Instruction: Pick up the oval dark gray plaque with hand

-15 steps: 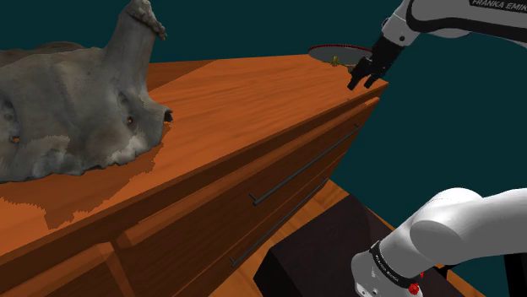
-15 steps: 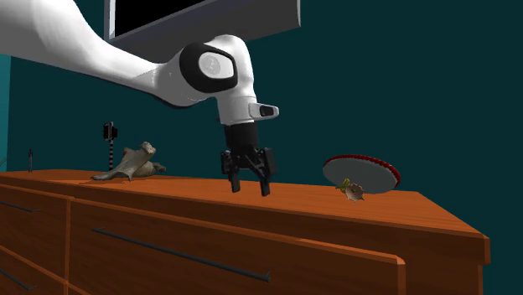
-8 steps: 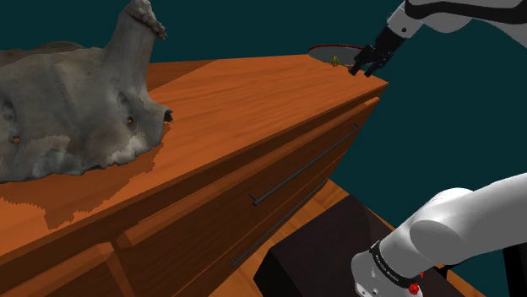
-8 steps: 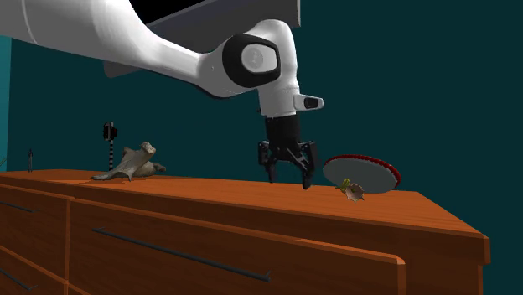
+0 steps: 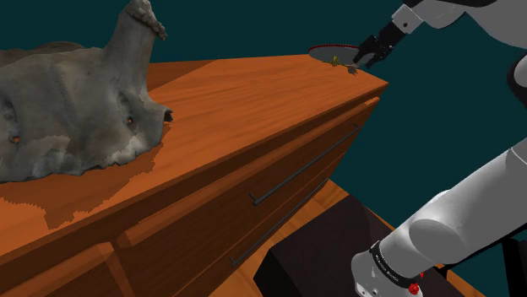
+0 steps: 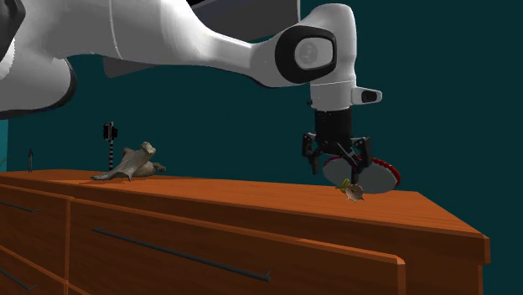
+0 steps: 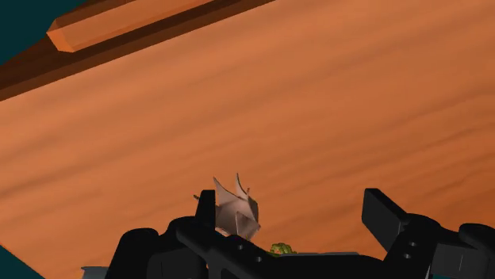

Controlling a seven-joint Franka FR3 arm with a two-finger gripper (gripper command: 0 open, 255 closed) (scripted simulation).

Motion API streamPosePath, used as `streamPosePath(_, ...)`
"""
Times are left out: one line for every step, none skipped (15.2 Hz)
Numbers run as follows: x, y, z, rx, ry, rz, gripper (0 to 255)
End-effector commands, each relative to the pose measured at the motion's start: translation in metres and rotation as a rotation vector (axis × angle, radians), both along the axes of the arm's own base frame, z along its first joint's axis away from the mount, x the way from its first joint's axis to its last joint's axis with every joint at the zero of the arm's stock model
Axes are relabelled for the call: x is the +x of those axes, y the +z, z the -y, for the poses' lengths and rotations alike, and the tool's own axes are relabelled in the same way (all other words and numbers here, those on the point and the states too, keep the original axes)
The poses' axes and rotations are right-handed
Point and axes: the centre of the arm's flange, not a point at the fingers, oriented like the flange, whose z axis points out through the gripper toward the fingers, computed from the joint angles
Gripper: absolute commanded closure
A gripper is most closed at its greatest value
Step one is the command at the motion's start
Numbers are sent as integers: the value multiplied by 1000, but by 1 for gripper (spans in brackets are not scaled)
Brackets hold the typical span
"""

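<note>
Hovering open over the plaque (image 5: 325, 52) at the dresser's (image 5: 253, 93) 1 o'clock corner, the hand (image 5: 359, 67) is risking knocking it off.

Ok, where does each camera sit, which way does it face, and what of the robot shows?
Shoulder view: beside the stand, looking along the dresser top toward the plaque; the white arm shows at right.
Second exterior view: low, before the drawers, facing the teal wall; the arm reaches in from upper left.
Wrist view: on the hand, looking down at the wood; the small hand figure sits between open fingers.
Shoulder and second exterior views share the grey sculpture.
</note>
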Motion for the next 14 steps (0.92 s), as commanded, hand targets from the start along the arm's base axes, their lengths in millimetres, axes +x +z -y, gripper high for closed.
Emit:
streamPosePath(6, 4, 24, 20, -8, 23, 0)
streamPosePath(6, -1, 24, 20, -8, 23, 0)
streamPosePath(6, -7, 24, 20, -8, 23, 0)
streamPosePath(6, -12, 24, 20, -8, 23, 0)
streamPosePath(6, -17, 24, 20, -8, 23, 0)
streamPosePath(6, -22, 24, 20, -8, 23, 0)
streamPosePath(6, -28, 24, 20, -8, 23, 0)
streamPosePath(6, -33, 24, 20, -8, 23, 0)
streamPosePath(6, -36, 24, 20, -8, 23, 0)
streamPosePath(6, -36, 24, 20, -8, 23, 0)
streamPosePath(6, -36, 24, 20, -8, 23, 255)
streamPosePath(5, -36, 24, 20, -8, 23, 255)
streamPosePath(5, -36, 24, 20, -8, 23, 255)
streamPosePath(5, -36, 24, 20, -8, 23, 255)
